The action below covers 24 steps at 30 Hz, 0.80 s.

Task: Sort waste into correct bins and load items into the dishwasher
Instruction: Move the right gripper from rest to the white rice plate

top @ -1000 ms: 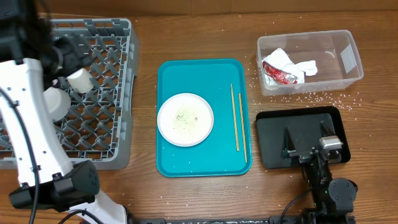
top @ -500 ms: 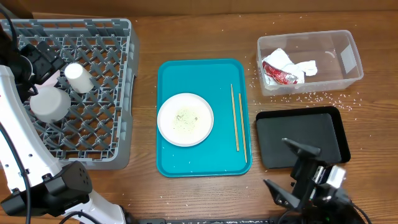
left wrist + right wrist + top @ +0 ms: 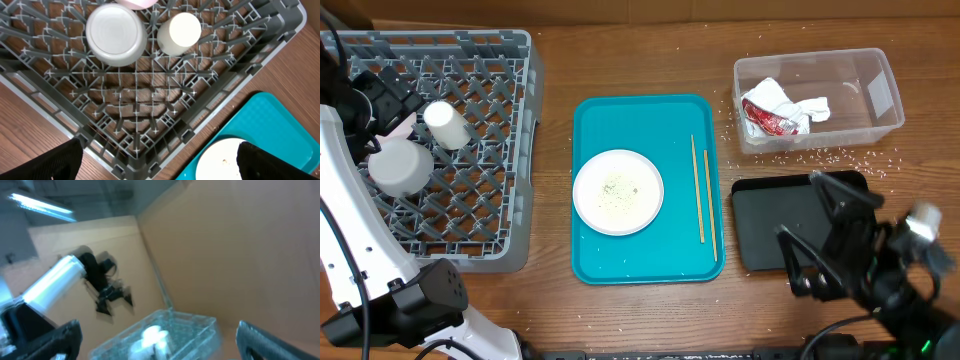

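A white plate (image 3: 618, 192) with crumbs and a pair of chopsticks (image 3: 700, 190) lie on the teal tray (image 3: 645, 120). The grey dishwasher rack (image 3: 510, 150) holds an upturned white bowl (image 3: 398, 167) and a white cup (image 3: 445, 125). My left gripper (image 3: 382, 100) hangs open and empty above the rack. In the left wrist view its fingers (image 3: 160, 160) frame the rack (image 3: 240, 65), bowl (image 3: 116, 34), cup (image 3: 179, 33) and plate (image 3: 220, 160). My right gripper (image 3: 820, 232) is open and empty over the black bin (image 3: 760, 215).
A clear bin (image 3: 880, 95) at the back right holds white tissue and a red wrapper (image 3: 767, 118). The grey rack shows blurred in the right wrist view (image 3: 200, 325). Crumbs are scattered on the wood around the clear bin. A pink item (image 3: 135, 2) sits in the rack beside the bowl.
My right arm has risen from the table's front edge and swung up over the black bin, tilting its camera upward. My left arm shifted left over the rack, then stayed still.
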### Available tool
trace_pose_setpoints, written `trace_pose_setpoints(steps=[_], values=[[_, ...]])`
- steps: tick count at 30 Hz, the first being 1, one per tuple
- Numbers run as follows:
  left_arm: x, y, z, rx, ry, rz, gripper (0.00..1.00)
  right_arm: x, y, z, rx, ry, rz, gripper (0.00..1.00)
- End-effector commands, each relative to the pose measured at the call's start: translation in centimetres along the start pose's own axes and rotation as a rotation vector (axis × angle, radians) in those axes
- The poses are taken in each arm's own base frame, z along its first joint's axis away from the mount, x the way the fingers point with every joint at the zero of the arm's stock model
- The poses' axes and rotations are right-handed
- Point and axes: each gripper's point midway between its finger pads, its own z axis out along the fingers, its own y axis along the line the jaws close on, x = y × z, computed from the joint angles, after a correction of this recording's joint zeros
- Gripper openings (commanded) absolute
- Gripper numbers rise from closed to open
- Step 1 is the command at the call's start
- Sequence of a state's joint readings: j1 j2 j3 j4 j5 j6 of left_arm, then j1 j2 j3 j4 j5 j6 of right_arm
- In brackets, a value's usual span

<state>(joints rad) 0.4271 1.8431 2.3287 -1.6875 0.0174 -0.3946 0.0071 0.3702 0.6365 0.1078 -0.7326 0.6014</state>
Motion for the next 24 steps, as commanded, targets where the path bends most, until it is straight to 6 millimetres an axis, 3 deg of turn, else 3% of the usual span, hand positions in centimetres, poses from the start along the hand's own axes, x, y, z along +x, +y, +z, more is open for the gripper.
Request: trace_pose_setpoints(steps=[1, 5, 8, 12, 14, 15, 17, 22, 24], values=[[0.1, 0.0, 0.1, -0.001, 0.007, -0.019, 1.00, -1.7, 1.1, 3.8, -0.109, 0.238, -0.054, 1.00], [0.1, 0.0, 0.1, -0.001, 0.006, -0.019, 1.00, -1.5, -0.9, 6.7, -0.070, 0.429, 0.003, 1.00], [0.1, 0.0, 0.1, -0.001, 0.006, -0.019, 1.00, 0.6, -2.9, 8.5, 0.027, 0.566, 0.039, 1.00], [0.1, 0.0, 0.1, -0.001, 0.006, -0.019, 1.00, 6.5, -6.3, 9.9, 0.245, 0.795, 0.045, 1.00], [0.1, 0.0, 0.1, -0.001, 0.006, -0.019, 1.00, 10.6, -7.1, 10.5, 0.303, 0.927, 0.026, 1.00], [0.1, 0.0, 0.1, -0.001, 0.006, -0.019, 1.00, 13.5, -7.1, 11.0, 0.306, 1.010, 0.017, 1.00], [0.1, 0.0, 0.1, -0.001, 0.006, -0.019, 1.00, 16.9, -6.6, 12.0, 0.262, 1.093, 0.033, 1.00], [0.1, 0.0, 0.1, -0.001, 0.006, -0.019, 1.00, 23.6, -3.8, 13.4, 0.077, 1.245, 0.168, 1.00], [0.1, 0.0, 0.1, -0.001, 0.006, -0.019, 1.00, 25.9, -4.5, 13.4, 0.091, 1.299, 0.182, 1.00]])
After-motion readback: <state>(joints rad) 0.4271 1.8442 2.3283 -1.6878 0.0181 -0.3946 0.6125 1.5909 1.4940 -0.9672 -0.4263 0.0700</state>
